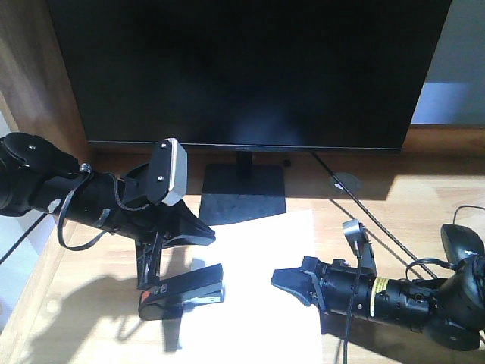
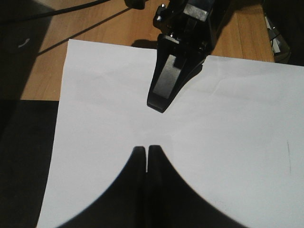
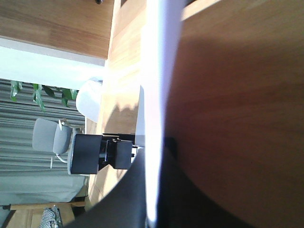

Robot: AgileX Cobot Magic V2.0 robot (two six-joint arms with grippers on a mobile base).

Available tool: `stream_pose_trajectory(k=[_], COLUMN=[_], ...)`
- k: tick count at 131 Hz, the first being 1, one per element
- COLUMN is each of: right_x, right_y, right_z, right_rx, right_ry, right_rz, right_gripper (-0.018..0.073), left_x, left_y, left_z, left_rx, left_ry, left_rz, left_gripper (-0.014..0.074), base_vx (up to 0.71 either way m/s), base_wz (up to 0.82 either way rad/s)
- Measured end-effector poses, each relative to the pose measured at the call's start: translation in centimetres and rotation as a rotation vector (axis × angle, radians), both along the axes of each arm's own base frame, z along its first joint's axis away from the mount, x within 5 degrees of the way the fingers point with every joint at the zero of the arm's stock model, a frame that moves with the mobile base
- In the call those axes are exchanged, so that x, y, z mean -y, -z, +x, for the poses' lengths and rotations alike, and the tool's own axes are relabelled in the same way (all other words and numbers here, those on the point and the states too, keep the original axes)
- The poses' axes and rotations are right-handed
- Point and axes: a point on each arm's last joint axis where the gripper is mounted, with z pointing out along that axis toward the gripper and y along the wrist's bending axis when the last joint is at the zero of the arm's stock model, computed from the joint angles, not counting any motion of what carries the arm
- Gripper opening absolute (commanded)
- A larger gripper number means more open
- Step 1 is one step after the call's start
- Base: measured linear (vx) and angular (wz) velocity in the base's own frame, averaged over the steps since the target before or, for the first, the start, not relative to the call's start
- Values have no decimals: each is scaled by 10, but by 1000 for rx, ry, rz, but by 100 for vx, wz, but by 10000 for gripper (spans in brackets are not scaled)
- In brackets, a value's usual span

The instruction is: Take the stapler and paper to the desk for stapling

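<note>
My left gripper [image 1: 198, 227] hovers with jaws closed and empty just above the stapler [image 1: 182, 294], which lies below-left of it on the paper's [image 1: 261, 273] left edge, long axis running left-right. My right gripper [image 1: 288, 279] rests over the paper's right part on the worktop [image 1: 394, 205], jaws closed on the sheet's edge, I judge; bare paper between them gives room.
</note>
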Motion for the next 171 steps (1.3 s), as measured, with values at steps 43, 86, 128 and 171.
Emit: stream_pose_trajectory(k=[43, 86, 128, 171], right_x=[-1, 2, 24, 52], right_y=[0, -10, -46, -98], right_z=[-1, -3, 1, -9], right_rx=[50, 119, 215, 346], right_ry=[-37, -98, -15, 128], right_rz=[-27, -166, -523, -825], right_gripper=[599, 592, 547, 267], left_x=[0, 0, -13, -42], left_y=[0, 0, -4, -14], left_z=[-1, -1, 14, 18], left_rx=[-6, -42, -34, -18], left_ry=[12, -24, -327, -687], left_rz=[-1, -5, 69, 209], left_gripper=[-6, -6, -6, -6], base_vx=[0, 0, 0, 0], base_wz=[0, 0, 0, 0])
